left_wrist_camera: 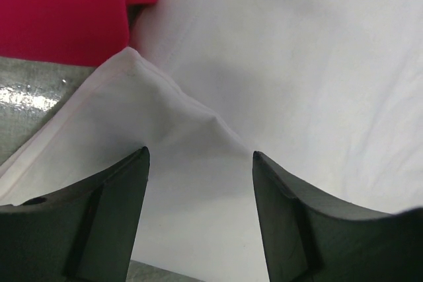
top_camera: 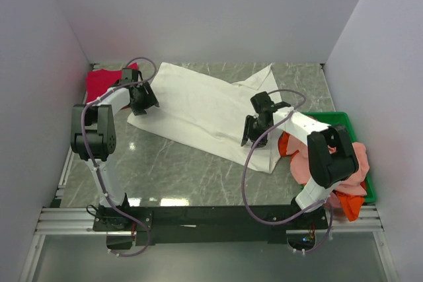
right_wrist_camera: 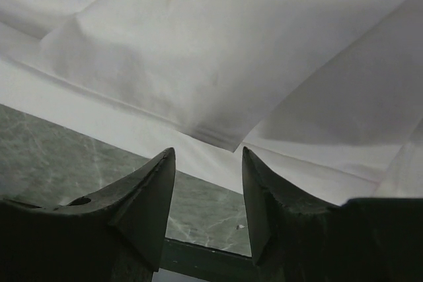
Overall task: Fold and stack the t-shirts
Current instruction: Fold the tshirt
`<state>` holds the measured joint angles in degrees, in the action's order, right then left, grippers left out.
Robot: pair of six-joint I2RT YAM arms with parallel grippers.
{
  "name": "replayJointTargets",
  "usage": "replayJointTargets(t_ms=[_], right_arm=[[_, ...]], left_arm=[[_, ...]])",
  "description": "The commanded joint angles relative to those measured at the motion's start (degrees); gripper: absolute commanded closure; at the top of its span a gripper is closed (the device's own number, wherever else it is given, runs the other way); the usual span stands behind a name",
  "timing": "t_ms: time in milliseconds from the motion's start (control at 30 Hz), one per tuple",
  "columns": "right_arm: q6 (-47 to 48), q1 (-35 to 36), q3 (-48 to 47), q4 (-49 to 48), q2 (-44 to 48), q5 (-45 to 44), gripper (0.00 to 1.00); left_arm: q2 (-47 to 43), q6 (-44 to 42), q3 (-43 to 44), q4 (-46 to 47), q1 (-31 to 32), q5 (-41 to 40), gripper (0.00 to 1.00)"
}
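Observation:
The large white t-shirt [top_camera: 205, 113] lies spread across the middle of the marble table, partly folded. My left gripper [top_camera: 147, 102] hovers over its left edge, open, with a doubled-over white corner [left_wrist_camera: 139, 70] ahead of the fingertips and only flat cloth between them [left_wrist_camera: 200, 152]. My right gripper [top_camera: 249, 135] is at the shirt's near right edge, open; a folded corner [right_wrist_camera: 228, 142] hangs just beyond its tips [right_wrist_camera: 208, 150], ungripped. The crimson t-shirt [top_camera: 106, 82] lies at the back left and also shows in the left wrist view [left_wrist_camera: 66, 11]. The salmon-pink [top_camera: 357, 163] and orange [top_camera: 348, 206] t-shirts are heaped at the right.
A green plastic bin [top_camera: 337, 118] stands at the right edge under the pink and orange heap. White walls close in the left, back and right sides. Bare marble [top_camera: 165, 170] lies between the white shirt and the black rail [top_camera: 211, 216] at the near edge.

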<state>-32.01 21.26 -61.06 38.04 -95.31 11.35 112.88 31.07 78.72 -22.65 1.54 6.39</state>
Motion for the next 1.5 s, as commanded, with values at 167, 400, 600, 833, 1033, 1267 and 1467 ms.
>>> replayJointTargets(t_ms=[167, 400, 600, 833, 1033, 1267, 1467], right_arm=[[-3.85, 0.89, 1.99, -4.11, -1.99, -3.27, 0.49], [-3.15, 0.98, -0.20, -3.16, -3.04, -6.60, 0.72], [-0.95, 1.07, -4.24, -1.13, -5.23, -7.93, 0.90], [1.51, 1.07, -12.14, 1.24, -9.28, -9.24, 1.00], [3.53, 1.07, -19.52, 2.56, -13.93, -10.30, 1.00], [5.47, 1.07, -28.32, 5.28, -18.86, -11.09, 1.00], [6.78, 1.07, -33.60, 7.13, -22.11, -10.83, 1.00]], left_arm=[[-0.82, -1.45, 0.21, 0.33, -0.40, 3.18, 0.31], [-0.20, -1.27, 0.65, 0.42, -0.84, 3.36, 0.31], [-0.82, -1.71, 0.12, 0.33, -1.01, 2.92, 0.31], [-1.35, -2.24, -0.49, 0.24, -0.93, 2.31, 0.31], [-1.52, -2.59, -0.58, -0.02, -0.93, 1.87, 0.31], [-1.52, -2.86, -0.49, -0.11, -1.28, 1.52, 0.31], [-1.52, -2.86, -0.85, -0.02, -1.37, 1.52, 0.31]])
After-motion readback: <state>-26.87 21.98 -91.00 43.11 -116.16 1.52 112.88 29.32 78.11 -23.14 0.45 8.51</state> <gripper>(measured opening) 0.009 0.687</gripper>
